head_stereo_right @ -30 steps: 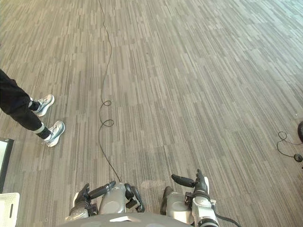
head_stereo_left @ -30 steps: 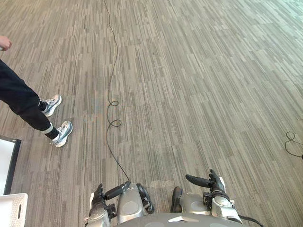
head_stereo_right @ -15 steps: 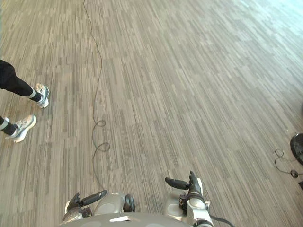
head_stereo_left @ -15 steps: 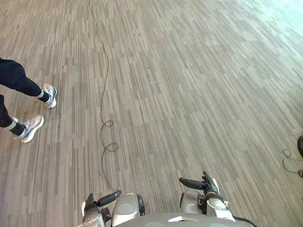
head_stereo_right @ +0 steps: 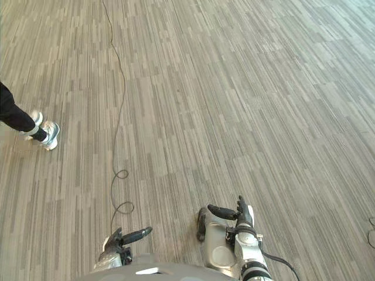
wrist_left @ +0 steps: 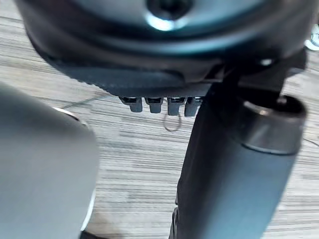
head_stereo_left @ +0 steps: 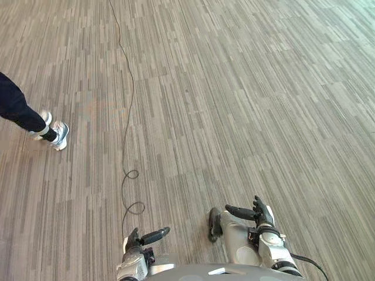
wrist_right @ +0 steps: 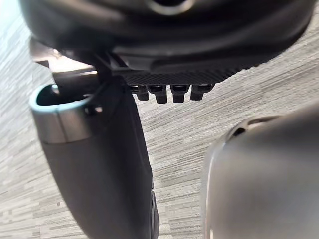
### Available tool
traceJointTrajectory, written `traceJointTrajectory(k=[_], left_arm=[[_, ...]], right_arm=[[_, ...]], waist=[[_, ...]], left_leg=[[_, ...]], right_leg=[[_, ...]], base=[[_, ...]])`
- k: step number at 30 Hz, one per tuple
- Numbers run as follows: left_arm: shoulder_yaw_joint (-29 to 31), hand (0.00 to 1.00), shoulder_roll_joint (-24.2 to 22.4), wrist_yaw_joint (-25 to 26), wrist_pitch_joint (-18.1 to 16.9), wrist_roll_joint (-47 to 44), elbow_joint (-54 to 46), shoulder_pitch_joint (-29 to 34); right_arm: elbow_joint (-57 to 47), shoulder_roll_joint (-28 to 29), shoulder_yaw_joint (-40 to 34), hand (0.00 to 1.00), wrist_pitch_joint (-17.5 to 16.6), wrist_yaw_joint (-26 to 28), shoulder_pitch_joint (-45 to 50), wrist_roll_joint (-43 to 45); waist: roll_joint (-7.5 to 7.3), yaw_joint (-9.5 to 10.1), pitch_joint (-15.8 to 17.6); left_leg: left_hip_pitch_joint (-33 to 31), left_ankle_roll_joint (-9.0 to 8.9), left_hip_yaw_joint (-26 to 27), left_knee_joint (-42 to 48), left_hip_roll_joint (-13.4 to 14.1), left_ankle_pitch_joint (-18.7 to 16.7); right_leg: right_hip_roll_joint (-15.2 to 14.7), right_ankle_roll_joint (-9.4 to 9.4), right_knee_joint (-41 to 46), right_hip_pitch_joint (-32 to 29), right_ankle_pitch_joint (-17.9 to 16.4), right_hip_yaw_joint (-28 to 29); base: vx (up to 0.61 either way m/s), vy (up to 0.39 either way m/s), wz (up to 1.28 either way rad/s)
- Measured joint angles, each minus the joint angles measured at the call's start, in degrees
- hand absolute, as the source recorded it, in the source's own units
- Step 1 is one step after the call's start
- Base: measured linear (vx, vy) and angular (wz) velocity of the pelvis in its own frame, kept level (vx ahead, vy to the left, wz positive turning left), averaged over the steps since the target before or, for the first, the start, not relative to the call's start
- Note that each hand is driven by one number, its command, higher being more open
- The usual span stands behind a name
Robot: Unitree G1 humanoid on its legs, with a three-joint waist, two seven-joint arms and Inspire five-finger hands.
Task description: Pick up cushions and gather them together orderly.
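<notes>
Starting nearest me, I have the left hand (head_stereo_left: 137,241) low at the near edge of the floor (head_stereo_left: 234,105), left of centre. It is released, with its thumb sticking out straight toward the right and nothing in it. Its own wrist view gives me the fingers (wrist_left: 152,104) as a short row of blunt ends seen head-on. The thumb (wrist_left: 234,169) is a thick dark bar beside them, with striped floor past both.

The right hand (head_stereo_left: 259,214) sits a little farther out, right of centre. It is likewise slack and empty, thumb reaching leftward and fingers pointing away from me. In the right wrist view its fingers (wrist_right: 169,93) make the same short row next to the broad thumb (wrist_right: 99,164), again over bare floor.

Where the cushions lie, how they look and which way their long sides run, I cannot tell from here.

Beyond the hands, the floor is grey-brown carpet in narrow stripes laid in blocks, stretching to the far edge. At the left edge, about midway out, a person's leg (head_stereo_left: 17,108) in dark trousers is cut off by the frame. The pale trainers (head_stereo_left: 55,133) below it are well apart from both hands.
</notes>
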Motion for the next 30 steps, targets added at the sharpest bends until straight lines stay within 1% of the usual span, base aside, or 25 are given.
traceJointTrajectory(k=[1, 3, 5, 7, 8, 9, 10, 11, 13, 14, 15, 16, 17, 18, 19, 20, 21, 23, 24, 25, 26, 27, 28, 29, 30], left_arm=[[0.58, 1.00, 0.10, -0.01, -0.09, 0.04, -1.27, -0.02], [0.57, 1.00, 0.45, -0.04, -0.18, 0.05, -2.15, -0.03], [0.62, 1.00, 0.32, -0.01, -0.15, 0.02, -2.95, -0.18], [0.58, 1.00, 0.36, -0.10, -0.32, -0.03, -3.09, -0.57], [0.48, 1.00, 0.30, -0.12, -0.53, -0.05, -3.17, -0.82], [0.37, 1.00, 0.29, 0.00, -1.04, -0.21, -3.15, -0.64], [0.26, 1.00, 0.11, 0.19, -1.32, -0.38, -2.82, -0.28], [0.02, 1.00, 1.22, 0.26, -1.24, -0.44, -2.43, -0.68], [-1.31, 1.00, 2.45, -0.18, -1.17, -0.45, -1.96, -0.65], [-1.58, 1.00, 3.11, -0.05, -1.13, -0.48, -1.23, -0.71], [-2.49, 1.00, 3.85, 0.08, -1.06, -0.51, -0.50, -0.75], [-3.75, 1.00, 4.39, 0.16, -0.96, -0.43, 0.15, -0.69], [-5.84, 1.00, 5.14, 0.08, -0.41, -0.35, 1.50, -0.69], [-6.83, 1.00, 5.35, 0.15, 0.00, -0.20, 2.39, -0.66], [-7.29, 1.00, 5.36, 0.31, 0.04, -0.11, 2.80, -0.76], [-8.20, 1.00, 5.38, 0.34, 0.05, -0.03, 3.03, -0.66], [-8.87, 1.00, 5.18, 0.14, 0.05, -0.08, 3.50, -0.68], [-9.75, 1.00, 5.29, 0.11, 0.11, -0.03, 4.04, -0.68], [-9.76, 1.00, 5.26, 0.04, 0.13, -0.02, 4.27, -0.60], [-9.76, 1.00, 5.21, -0.08, 0.18, 0.02, 4.84, -0.61], [-9.71, 1.00, 5.20, -0.18, 0.24, -0.01, 5.06, -0.55], [-9.66, 1.00, 5.01, -0.29, 0.30, 0.17, 5.83, -0.73], [-9.72, 1.00, 3.84, -0.62, 0.24, 0.21, 6.28, -1.86], [-9.70, 1.00, 3.29, -0.87, 0.19, 0.27, 6.18, -2.22], [-9.60, 1.00, 2.95, -1.17, 0.05, 1.41, 6.19, -2.36]], right_arm=[[0.02, 0.54, 0.01, 1.00, 0.06, -0.54, 0.88, 0.68], [0.06, 0.95, 0.00, 1.00, 0.35, -0.79, 1.53, 0.96], [0.28, 0.90, -0.23, 1.00, 0.62, -0.77, 1.64, 0.93], [1.45, 0.91, -0.76, 1.00, 0.70, -0.88, 1.74, 0.85], [2.64, 1.05, -1.35, 1.00, 0.77, -0.89, 1.65, 0.86], [4.01, 0.89, -1.31, 1.00, 0.69, -0.97, 1.64, 0.86], [4.81, 0.49, -1.17, 1.00, 0.68, -0.97, 1.63, 0.86], [5.71, 1.60, -1.25, 1.00, 0.58, -0.95, 1.13, 0.94], [6.09, 2.51, -1.26, 1.00, 0.41, -0.73, 1.26, 0.78], [6.39, 2.78, -1.21, 1.00, 0.43, -0.57, 1.23, 0.67], [6.42, 2.91, -1.16, 1.00, 0.38, -0.51, 1.18, 0.54], [6.49, 2.93, -1.14, 1.00, 0.30, -0.38, 0.96, 0.43], [6.63, 2.77, -1.16, 1.00, -0.06, -0.21, 0.62, 0.44], [6.77, 2.26, -1.04, 1.00, -0.46, 0.17, 0.23, 0.41], [6.80, 2.04, -0.99, 1.00, -0.72, 0.25, 0.23, 0.46], [6.57, 1.59, -0.76, 1.00, -1.07, 0.25, 0.10, 0.45], [6.10, 0.66, 0.01, 1.00, -1.32, 0.30, -0.39, 0.42], [5.96, 0.09, -0.13, 1.00, -1.47, 0.57, -1.67, 0.77], [5.80, 0.07, -0.16, 1.00, -1.48, 0.60, -2.32, 0.91], [5.58, 0.08, -0.14, 1.00, -1.51, 0.64, -2.65, 0.89], [5.61, 0.08, -0.13, 1.00, -1.50, 0.69, -2.61, 0.85], [5.78, -0.30, -0.83, 1.00, -1.54, 0.99, -2.96, 0.90], [6.26, -1.03, -1.28, 1.00, -1.68, 1.01, -4.49, 0.27], [6.19, -1.27, -1.68, 1.00, -1.93, 1.17, -4.53, 0.31], [6.23, -1.21, -4.17, 1.00, -1.88, 1.17, -4.49, 0.38]], waist=[[-0.90, 0.13, 0.00], [-1.46, 0.32, -0.34], [-1.55, 0.87, -0.37], [-1.85, 1.81, -0.25], [-2.23, 2.68, -0.22], [-2.55, 3.50, -0.59], [-2.76, 3.78, -1.22], [-4.10, 3.20, -2.22], [-5.61, 3.02, -3.19], [-6.48, 3.21, -3.74], [-7.07, 3.14, -3.99], [-7.40, 3.01, -3.89], [-7.00, 2.65, -3.55], [-6.76, 2.07, -3.50], [-6.47, 1.97, -3.51], [-5.67, 1.79, -3.43], [-4.79, 1.36, -3.13], [-4.11, 0.71, -2.71], [-4.10, 0.16, -2.58], [-4.27, -0.22, -2.37], [-4.77, -0.37, -2.22], [-4.51, -1.31, -1.62], [-2.34, -1.30, -1.09], [-2.28, -1.34, -0.96], [-2.12, -1.73, -1.00]], left_leg=[[-3.96, 2.40, 3.57, 1.19, 1.18, -1.55], [-8.37, 5.08, 7.39, -4.23, 1.42, -3.17], [-11.88, 5.73, 9.69, -14.40, 0.40, -3.78], [-13.55, 5.55, 8.76, -23.87, -2.25, -3.39], [-14.87, 4.66, 6.53, -32.85, -5.18, -1.45], [-15.14, 4.41, 3.90, -39.81, -8.07, 5.57], [-14.57, 5.87, 2.77, -40.18, -9.16, 9.95], [-14.64, 7.70, 3.09, -38.87, -10.46, 7.92], [-15.04, 9.08, 4.39, -36.07, -10.89, 5.37], [-13.62, 9.89, 5.73, -34.97, -11.07, 3.31], [-11.12, 10.03, 6.55, -35.44, -11.65, 1.59], [-7.96, 10.02, 7.19, -36.69, -12.25, -0.09], [-2.85, 9.98, 7.59, -39.65, -13.16, -1.74], [1.15, 9.76, 7.59, -41.99, -13.21, -2.59], [3.13, 9.68, 7.61, -43.62, -13.17, -2.65], [6.12, 9.26, 7.71, -46.45, -12.70, -2.40], [9.31, 8.96, 8.51, -49.10, -11.69, -2.23], [12.65, 8.80, 9.91, -51.96, -10.64, -2.14], [14.38, 8.79, 10.72, -53.44, -10.29, -2.14], [16.89, 8.51, 11.67, -55.24, -10.39, -2.23], [18.53, 8.02, 12.14, -56.14, -10.81, -2.36], [21.59, 6.08, 12.03, -57.21, -10.36, -2.76], [21.62, 4.35, 12.03, -57.44, -9.08, -0.70], [21.94, 3.23, 11.96, -57.69, -9.48, 1.45], [22.85, -0.35, 11.77, -56.56, -9.48, 4.50]], right_leg=[[0.21, 0.15, -4.06, 5.25, -0.27, -0.07], [0.21, 0.59, -8.57, 9.57, -0.12, 0.06], [0.14, 1.12, -11.90, 13.24, 0.11, 0.55], [-0.56, 1.13, -13.75, 15.75, 0.11, 1.54], [-1.65, 1.57, -15.29, 18.10, -0.15, 2.32], [-2.57, 3.48, -16.82, 20.18, -1.27, 4.22], [-2.87, 4.59, -17.37, 21.04, -1.91, 5.75], [-4.93, 5.07, -16.76, 21.02, -2.03, 7.11], [-6.78, 5.65, -11.40, 18.31, -1.70, 9.62], [-7.95, 6.96, -3.99, 15.77, -0.94, 10.31], [-9.09, 9.47, 3.73, 13.25, 0.94, 10.06], [-10.57, 11.05, 12.14, 10.65, 4.53, 9.67], [-13.79, 10.93, 24.24, 6.14, 10.20, 7.20], [-15.25, 8.32, 30.16, 3.31, 6.48, 4.85], [-15.44, 7.78, 31.49, 1.82, 4.52, 3.32], [-15.16, 6.62, 30.81, -0.65, 1.16, 0.60], [-14.04, 5.95, 27.23, -4.24, -1.24, -2.36], [-12.17, 6.00, 18.19, -9.79, -1.34, -5.60], [-11.22, 6.19, 11.29, -12.18, 0.05, -7.27], [-10.12, 6.12, 1.28, -13.29, 4.38, -9.18], [-9.62, 6.20, -5.09, -12.82, 7.84, -9.83], [-8.21, -0.15, -7.63, -10.78, 18.18, -10.23], [-7.13, -0.27, -4.27, -11.85, 15.59, -10.12], [-7.87, -0.36, -1.00, -13.05, 13.12, -9.53], [-8.45, -1.24, 2.88, -13.26, 9.31, -9.10]], base=[[0.42, -0.076, 0.06], [0.40, -0.048, 0.03], [0.41, 0.039, -0.07], [0.39, 0.128, -0.20], [0.45, 0.219, -0.52], [0.56, 0.266, -0.69], [0.63, 0.273, -0.58], [0.54, 0.233, -0.27], [0.48, 0.219, -0.20], [0.51, 0.232, -0.32], [0.51, 0.226, -0.33], [0.58, 0.239, -0.26], [0.57, 0.199, -0.20], [0.56, 0.175, -0.12], [0.37, 0.076, -0.02], [0.38, 0.039, -0.03], [0.48, 0.008, -0.08], [0.59, -0.054, -0.12], [0.52, -0.103, -0.04], [0.54, -0.162, -0.01], [0.70, -0.227, 0.13], [0.68, -0.229, -0.02], [0.56, -0.185, -0.09], [0.40, -0.174, -0.30], [0.50, -0.250, -0.23]])
